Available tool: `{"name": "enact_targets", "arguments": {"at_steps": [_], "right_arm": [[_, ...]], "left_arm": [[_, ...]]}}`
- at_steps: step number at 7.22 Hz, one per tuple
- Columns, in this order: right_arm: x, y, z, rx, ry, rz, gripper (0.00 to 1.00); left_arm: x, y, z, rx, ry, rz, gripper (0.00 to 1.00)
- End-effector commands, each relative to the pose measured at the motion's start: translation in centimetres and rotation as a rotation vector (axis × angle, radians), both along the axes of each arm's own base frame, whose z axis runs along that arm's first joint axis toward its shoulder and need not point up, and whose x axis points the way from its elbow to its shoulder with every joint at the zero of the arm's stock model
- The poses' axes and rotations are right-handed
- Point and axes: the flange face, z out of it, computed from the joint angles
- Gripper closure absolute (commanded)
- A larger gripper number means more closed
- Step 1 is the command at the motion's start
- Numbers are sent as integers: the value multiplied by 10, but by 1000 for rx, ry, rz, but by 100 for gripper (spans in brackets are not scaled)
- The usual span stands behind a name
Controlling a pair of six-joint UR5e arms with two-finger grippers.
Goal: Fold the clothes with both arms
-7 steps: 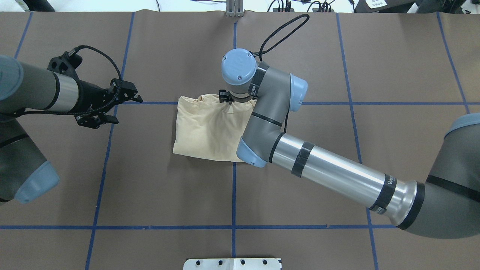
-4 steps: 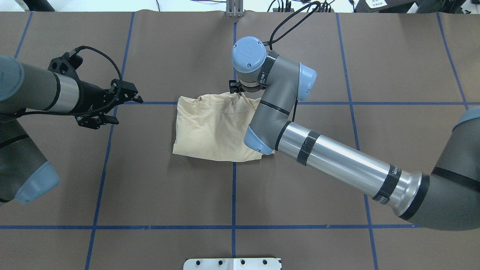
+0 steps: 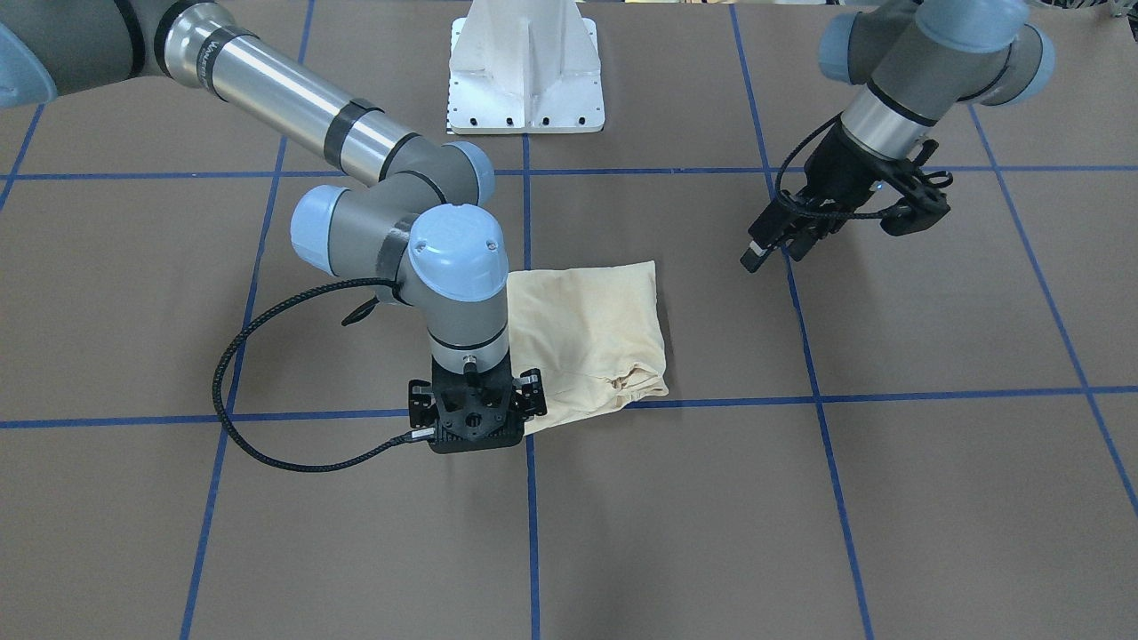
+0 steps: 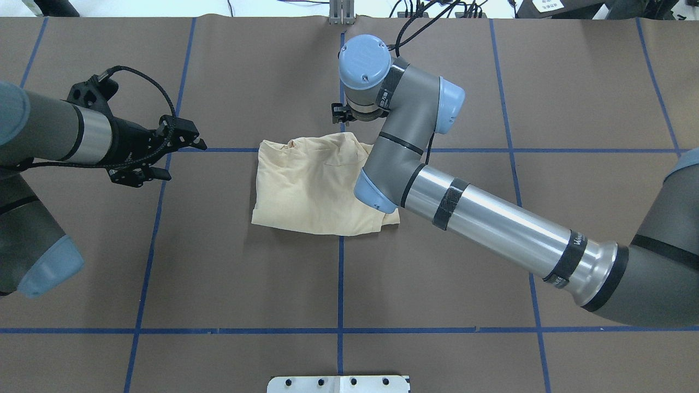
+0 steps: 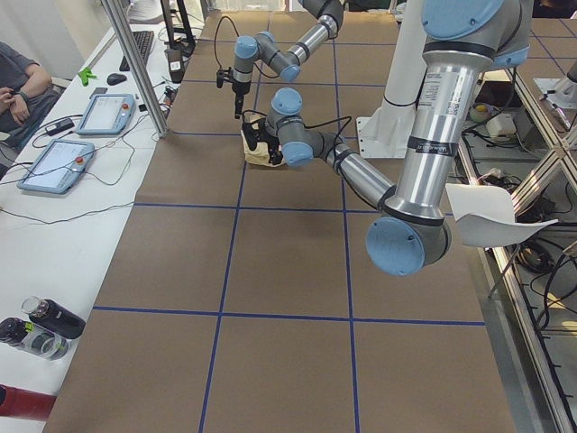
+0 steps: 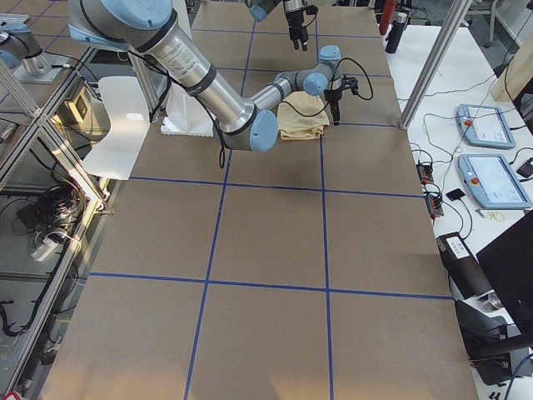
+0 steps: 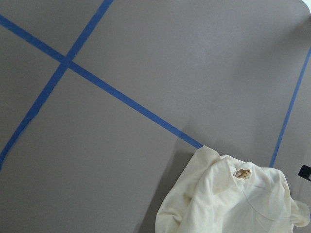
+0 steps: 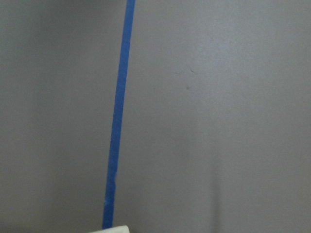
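Brown paper table (image 4: 246,273) marked with a blue tape grid (image 4: 341,284). Right arm (image 4: 491,229) reaches over the centre; left arm (image 4: 54,134) stands well apart to the side. Folded cream T-shirt (image 4: 306,185) lies flat at the central tape crossing. Right gripper (image 3: 475,416) points down just beyond the shirt's far edge, and its jaws are spread. Left gripper (image 4: 184,159) has its jaws spread and empty.

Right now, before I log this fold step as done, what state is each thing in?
T-shirt: folded into a compact bundle, lying on the table, held by neither end effector.
Left end effector: open, empty, hovering well off to the T-shirt's side.
Right end effector: pointing down beside the T-shirt's edge farthest from the robot; fingers open.
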Motion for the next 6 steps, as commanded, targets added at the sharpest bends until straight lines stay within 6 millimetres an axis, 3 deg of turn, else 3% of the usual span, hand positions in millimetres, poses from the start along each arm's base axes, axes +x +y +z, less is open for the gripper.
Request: {"name": "enact_targets", "arguments": {"at_steps": [1, 2, 3, 4, 5, 6], "right_arm": [[78, -2, 18, -82, 22, 27, 0], [118, -7, 44, -91, 19, 25, 0], [164, -10, 68, -87, 19, 42, 0], [191, 10, 98, -49, 31, 5, 0], [225, 17, 129, -38, 53, 10, 0], [247, 36, 157, -31, 74, 10, 0]], "left_arm": [[-62, 2, 26, 196, -130, 32, 0], [-95, -8, 45, 260, -198, 25, 0], [-108, -25, 71, 243, -251, 6, 0], [-124, -40, 93, 216, -287, -24, 0], [-142, -50, 99, 240, -312, -42, 0], [-158, -56, 109, 270, -353, -47, 0]]}}
